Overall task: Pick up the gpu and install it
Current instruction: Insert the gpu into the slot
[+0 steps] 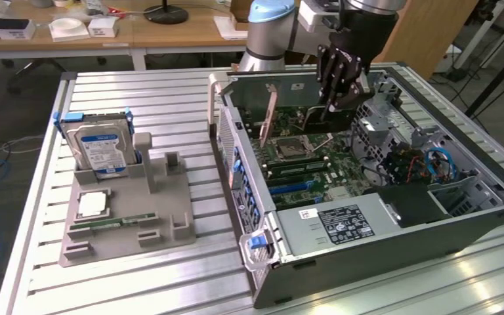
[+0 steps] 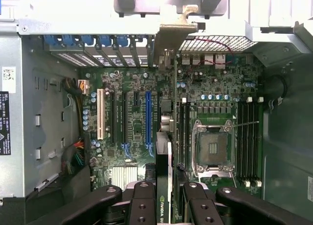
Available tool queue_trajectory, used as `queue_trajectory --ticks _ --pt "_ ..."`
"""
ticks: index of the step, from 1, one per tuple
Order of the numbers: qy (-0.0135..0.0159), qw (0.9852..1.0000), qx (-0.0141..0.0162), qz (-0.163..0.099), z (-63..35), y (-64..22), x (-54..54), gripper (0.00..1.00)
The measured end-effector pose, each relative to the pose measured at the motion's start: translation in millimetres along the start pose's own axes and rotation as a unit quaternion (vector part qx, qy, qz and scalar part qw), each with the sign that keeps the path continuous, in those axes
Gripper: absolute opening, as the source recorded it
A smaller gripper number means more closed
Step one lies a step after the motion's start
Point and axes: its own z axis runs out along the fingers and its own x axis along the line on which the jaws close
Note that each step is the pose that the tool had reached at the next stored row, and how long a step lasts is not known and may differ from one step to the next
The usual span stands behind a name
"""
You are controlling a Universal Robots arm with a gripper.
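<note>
Misalignment is the danger. Past the grey holder (image 1: 121,223) on the surface (image 1: 42,282) at the exterior view's left, the gpu (image 1: 278,92) hangs on edge over the motherboard (image 2: 215,102) in the open case (image 1: 471,216), with the end effector (image 1: 338,104) clamped on it. If the card tilts, its silver bracket (image 2: 171,32) could snag the rear frame (image 2: 98,19), or its edge could miss the blue slot (image 2: 147,117).

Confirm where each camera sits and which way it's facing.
Exterior view: off the arm, raised, looking down across the table at the open computer case; shows the arm and its claw clamped on the graphics card.
Wrist view: on the wrist, looking past the claw's fingers into the case at the motherboard.
Shared: claw, graphics card, motherboard, case interior.
</note>
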Motion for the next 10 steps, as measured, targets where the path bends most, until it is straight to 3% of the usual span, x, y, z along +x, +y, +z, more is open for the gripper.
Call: queue_trajectory --ticks 10 --pt "-0.0001 1.0 0.0001 0.0 2.3 0.0 0.2 0.26"
